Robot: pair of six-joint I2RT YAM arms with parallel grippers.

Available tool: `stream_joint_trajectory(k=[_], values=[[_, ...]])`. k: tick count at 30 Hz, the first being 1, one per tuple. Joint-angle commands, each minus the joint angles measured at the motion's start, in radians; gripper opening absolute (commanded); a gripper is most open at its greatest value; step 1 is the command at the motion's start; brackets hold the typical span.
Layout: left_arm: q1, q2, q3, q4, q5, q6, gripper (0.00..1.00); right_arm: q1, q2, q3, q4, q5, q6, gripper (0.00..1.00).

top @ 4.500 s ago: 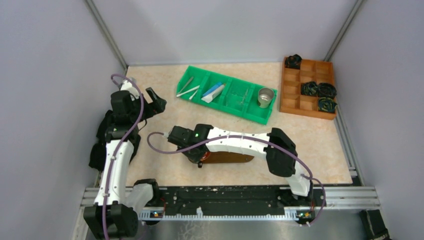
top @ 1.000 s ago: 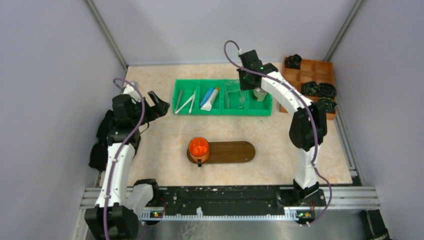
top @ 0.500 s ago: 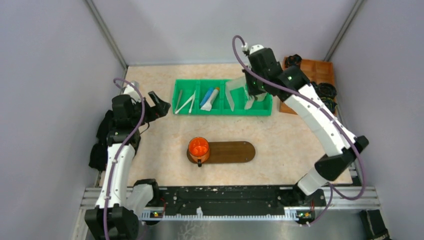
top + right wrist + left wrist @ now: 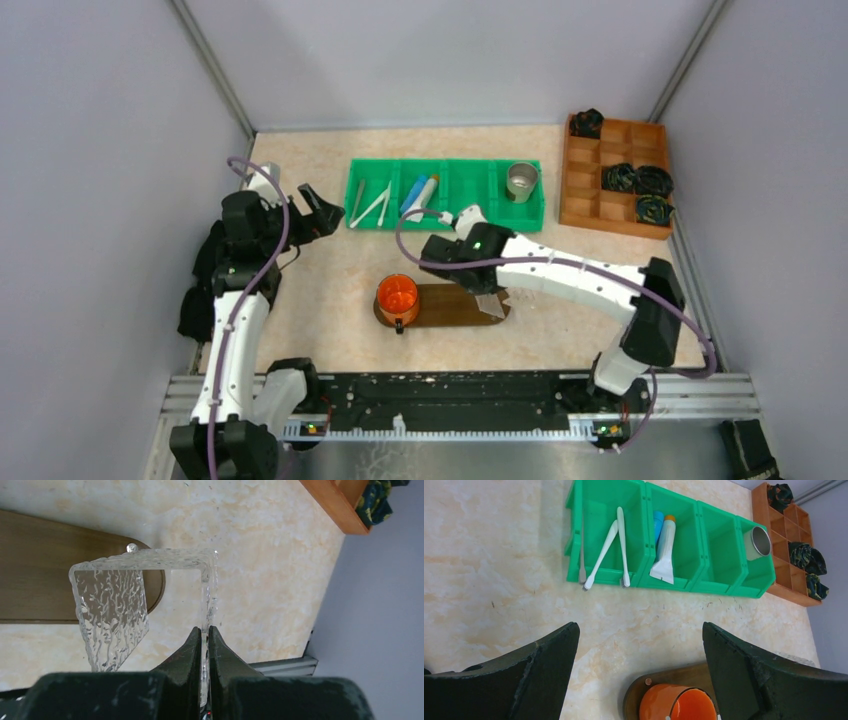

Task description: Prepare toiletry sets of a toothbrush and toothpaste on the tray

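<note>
Beige table (image 4: 330,290) below, with a green bin (image 4: 714,587) at the back and a brown box (image 4: 612,226) with dark bundles (image 4: 635,180) to its right. Looks like the stand-setting step: right gripper (image 4: 204,635) pinched tight on one wall of a clear U-shaped stand, held over the right end of the tray (image 4: 440,310); contact not clear. Calls next for lowering the stand upright onto the bare wood and letting go, then for fetching a brush and a tube. Left gripper (image 4: 318,205) with fingers wide apart, holding nothing, near the bin's left end. On the tray's left end, an orange mug (image 4: 397,296). In the bin, from the left: a grey stick (image 4: 582,550) and two white toothbrushes (image 4: 605,547); a white tube (image 4: 665,550) beside a blue tube (image 4: 658,522); nothing; a metal cup (image 4: 521,182).
</note>
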Motion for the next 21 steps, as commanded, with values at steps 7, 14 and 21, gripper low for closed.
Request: stream_joint_trajectory(k=[7, 14, 21], values=[[0.006, -0.033, 0.002, -0.005, 0.029, 0.012, 0.99, 0.099, 0.123, -0.03, -0.101, 0.336, 0.358, 0.0], [0.006, -0.034, -0.002, -0.001, 0.022, 0.011, 0.99, 0.128, 0.245, 0.051, -0.1, 0.36, 0.352, 0.0], [0.005, -0.033, -0.003, 0.0, 0.017, 0.013, 0.99, 0.169, 0.303, 0.103, -0.101, 0.349, 0.341, 0.0]])
